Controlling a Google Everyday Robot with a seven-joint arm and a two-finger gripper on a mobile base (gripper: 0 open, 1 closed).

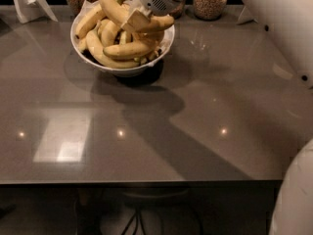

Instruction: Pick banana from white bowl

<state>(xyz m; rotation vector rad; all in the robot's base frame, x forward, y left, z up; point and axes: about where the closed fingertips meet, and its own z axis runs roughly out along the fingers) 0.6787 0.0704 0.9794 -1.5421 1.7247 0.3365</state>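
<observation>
Up at the far side of the grey, glossy bench [205, 131], the hand [138, 21] sits over the white bowl [124, 72], reaching in from the upper right at the end of the white arm [279, 18]. Its fingers are pinched on the banana [113, 8], one tan fingertip [135, 21] lying across the front of the fruit. This banana is the long, thick one. It is tilted, with its dark stem end pointing up and left above the bowl's rim, and its lower end running right, past the hand. It rides on top of the heap, above the other bananas [122, 50], which lie piled inside the bowl, several curving along the near wall. The bowl's shadow falls on the bench in front of it. Behind the bowl stand glass jars [211, 3] filled with something grainy, and a white folded stand [28, 1] is at the far left corner.
</observation>
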